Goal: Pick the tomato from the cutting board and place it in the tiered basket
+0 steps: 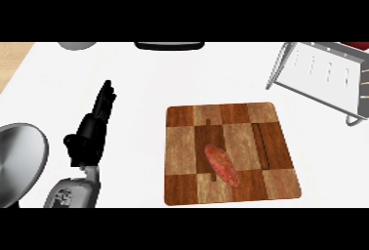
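A long reddish tomato (221,164) lies slanted on the checkered wooden cutting board (274,141), near its lower middle. The tiered basket (326,80), a grey wire frame with pale slatted sides, stands at the upper right of the counter. My left hand (92,129) is at the left of the board, fingers straight and pointing away from me, holding nothing. It is well apart from the tomato. My right hand does not show.
A round metal lid or pan (18,163) sits at the left edge beside my left forearm. A grey bowl-like shape (78,45) and a dark object (169,46) lie along the counter's far edge. A wooden surface (13,58) borders the counter's upper left.
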Controlling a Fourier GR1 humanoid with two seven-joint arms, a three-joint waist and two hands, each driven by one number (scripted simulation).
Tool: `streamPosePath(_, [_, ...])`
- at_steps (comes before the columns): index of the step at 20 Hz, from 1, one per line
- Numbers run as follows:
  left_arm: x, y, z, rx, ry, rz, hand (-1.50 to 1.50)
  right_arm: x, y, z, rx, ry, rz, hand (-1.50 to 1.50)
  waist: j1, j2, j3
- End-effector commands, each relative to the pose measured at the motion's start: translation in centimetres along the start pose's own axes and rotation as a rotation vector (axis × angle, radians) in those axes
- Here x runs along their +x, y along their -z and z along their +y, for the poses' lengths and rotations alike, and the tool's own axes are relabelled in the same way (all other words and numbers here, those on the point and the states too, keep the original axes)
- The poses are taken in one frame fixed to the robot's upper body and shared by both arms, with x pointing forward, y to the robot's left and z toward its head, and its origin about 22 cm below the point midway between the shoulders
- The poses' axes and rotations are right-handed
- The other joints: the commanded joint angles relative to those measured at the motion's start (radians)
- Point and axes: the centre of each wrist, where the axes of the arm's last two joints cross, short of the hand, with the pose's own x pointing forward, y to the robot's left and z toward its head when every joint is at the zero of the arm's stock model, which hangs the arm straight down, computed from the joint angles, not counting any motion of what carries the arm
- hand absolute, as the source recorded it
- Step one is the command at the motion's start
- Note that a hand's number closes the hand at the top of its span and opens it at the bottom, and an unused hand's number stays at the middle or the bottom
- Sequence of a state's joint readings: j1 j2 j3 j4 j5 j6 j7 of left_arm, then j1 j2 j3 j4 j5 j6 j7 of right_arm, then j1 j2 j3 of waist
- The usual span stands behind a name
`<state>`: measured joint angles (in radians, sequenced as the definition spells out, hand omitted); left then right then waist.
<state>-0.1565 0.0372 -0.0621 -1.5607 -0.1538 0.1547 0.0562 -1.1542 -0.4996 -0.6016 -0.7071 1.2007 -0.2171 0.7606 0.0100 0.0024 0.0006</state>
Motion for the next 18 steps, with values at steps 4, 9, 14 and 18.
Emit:
streamPosePath(4, [-0.6, -0.2, 1.4, 0.027, 0.014, 0.014, 0.00, -2.0, 1.9, -5.4, -0.146, 0.165, 0.146, -1.50, -0.029, -0.011, -0.001])
streamPosePath(9, [-1.4, -1.1, 1.7, 0.061, 0.027, 0.035, 0.00, -6.9, 1.5, -7.8, -0.185, 0.316, 0.179, -1.50, -0.071, -0.027, -0.001])
streamPosePath(14, [-2.3, -1.5, 2.6, 0.075, 0.009, 0.061, 0.00, -13.5, -0.3, -9.9, -0.159, 0.346, 0.182, -1.50, -0.095, -0.030, -0.001])
streamPosePath(18, [-1.7, -2.4, 2.7, 0.106, 0.042, 0.048, 0.00, -18.2, -2.1, -13.6, -0.137, 0.366, 0.140, -1.50, -0.110, -0.037, 0.000])
